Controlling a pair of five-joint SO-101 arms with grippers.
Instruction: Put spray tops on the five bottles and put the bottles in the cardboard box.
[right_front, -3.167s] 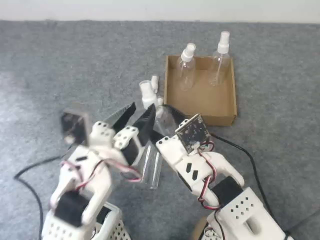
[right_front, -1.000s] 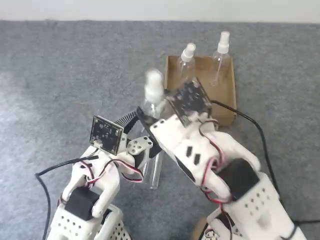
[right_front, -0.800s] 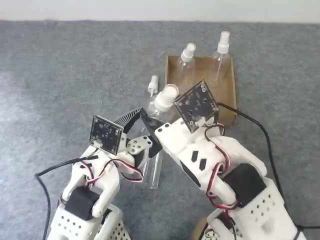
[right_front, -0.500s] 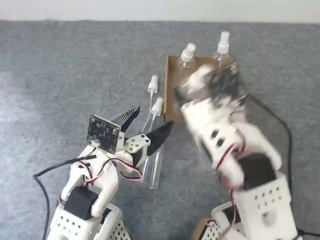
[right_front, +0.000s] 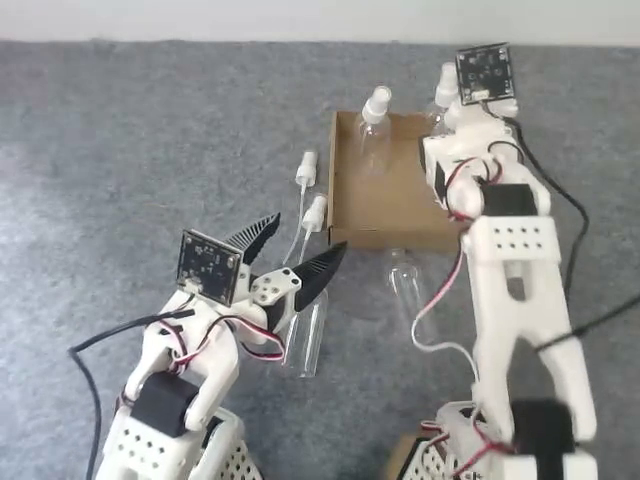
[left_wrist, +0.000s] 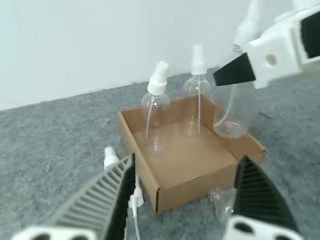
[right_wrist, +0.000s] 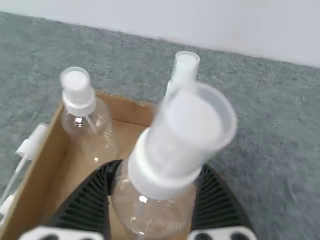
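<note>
The right claw (right_wrist: 152, 195) is closed around a capped bottle (right_wrist: 180, 135), its jaws gripping the clear body just below the spray top. It holds the bottle upright over the far right corner of the cardboard box (right_front: 335, 180); whether the base touches the box floor cannot be told. The box stands towards the far edge of the grey worktop (right_front: 150, 130), right of middle. Two more capped bottles stand inside it along its far wall, one (right_front: 372, 135) on the left and one (left_wrist: 196, 95) just beside the held bottle.

The left claw (right_front: 307, 233) is spread wide open and grips nothing, over the middle of the worktop. Two loose spray tops (right_front: 306, 168) (right_front: 316, 212) lie just left of the box. One bare bottle (right_front: 405, 280) lies against the box's near wall, and another (right_front: 305, 335) lies beside the left arm.
</note>
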